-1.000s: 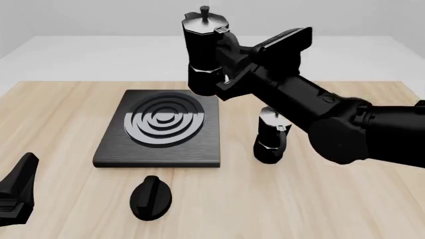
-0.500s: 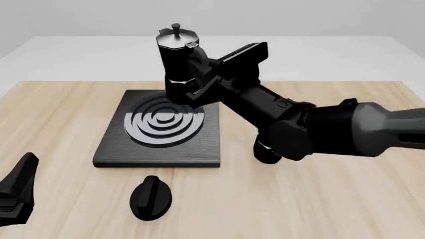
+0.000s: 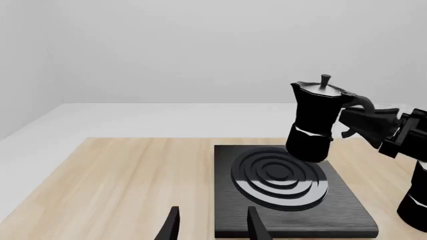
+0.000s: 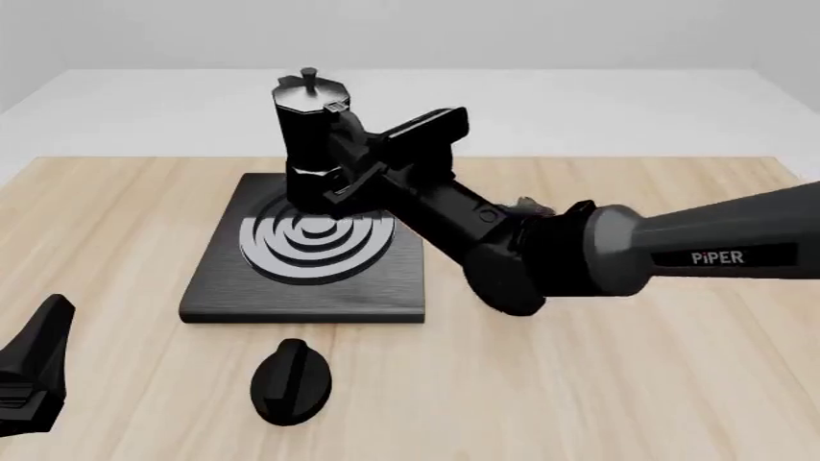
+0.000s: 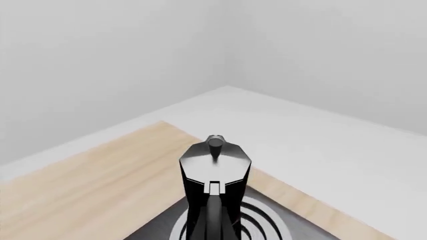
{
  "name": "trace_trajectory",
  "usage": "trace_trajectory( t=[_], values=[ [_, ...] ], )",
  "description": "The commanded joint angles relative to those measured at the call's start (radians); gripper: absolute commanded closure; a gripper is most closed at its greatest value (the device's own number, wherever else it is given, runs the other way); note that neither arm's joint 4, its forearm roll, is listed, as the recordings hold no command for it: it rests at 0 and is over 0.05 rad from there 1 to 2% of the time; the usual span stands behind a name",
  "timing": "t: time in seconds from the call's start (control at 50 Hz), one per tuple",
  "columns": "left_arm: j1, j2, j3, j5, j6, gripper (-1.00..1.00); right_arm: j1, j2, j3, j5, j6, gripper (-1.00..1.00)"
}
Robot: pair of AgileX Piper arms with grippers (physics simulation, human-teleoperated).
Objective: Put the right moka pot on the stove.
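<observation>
My right gripper is shut on the looped handle of the right moka pot, a black faceted pot with a silvery lid and a small knob. The pot hangs slightly tilted, low over the far part of the stove, a flat black slab with silver-grey rings. The left wrist view shows the pot above the stove's far side, and the right wrist view looks down the handle at the pot over the rings of the stove. My left gripper is open and holds nothing, near the table's front left.
A small black oval knob lies in front of the stove. The other moka pot stands to the right of the stove, almost wholly hidden behind my right arm in the front view. The right forearm stretches across the table's right half.
My right arm has carried the moka pot leftward and down, from high above the stove's right far corner to low over its rings. The left gripper has not moved.
</observation>
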Motion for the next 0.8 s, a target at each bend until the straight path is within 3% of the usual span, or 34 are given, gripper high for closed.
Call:
trace_trajectory(
  t=[0.02,0.56,0.8],
  values=[
    [0.000,0.000,0.000,0.000,0.000,-1.00,0.012,0.058,-0.084,-0.028,0.028,1.00],
    [0.000,0.000,0.000,0.000,0.000,-1.00,0.016,0.244,-0.251,0.001,0.025,1.00],
    [0.000,0.000,0.000,0.000,0.000,-1.00,-0.027,0.355,-0.379,0.035,0.025,1.00]
  ],
)
